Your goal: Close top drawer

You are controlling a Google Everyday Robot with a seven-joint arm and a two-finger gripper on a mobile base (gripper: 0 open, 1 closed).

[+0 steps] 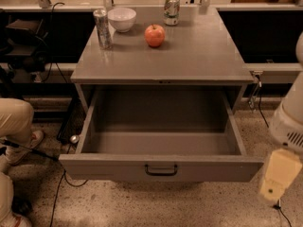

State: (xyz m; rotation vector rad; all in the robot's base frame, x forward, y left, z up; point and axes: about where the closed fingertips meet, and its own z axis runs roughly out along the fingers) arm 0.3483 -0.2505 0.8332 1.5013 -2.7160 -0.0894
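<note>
Evidently you hung the gripper (278,179) low, right of the pulled-out top drawer (161,167), apart, likely readying a push; its open-or-shut state couldn't be told.

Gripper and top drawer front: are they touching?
Cannot tell. In the camera view the gripper hangs low, right beside the right end of the open top drawer front; neither contact nor a clear gap shows there.

I can read no words or numbers anywhere. The silver can (102,28) and the green can (171,8) on the cabinet top (189,56) have marks I cannot make out. My gripper (277,179) is low on the right, near the open top drawer's (161,167) front corner.
</note>
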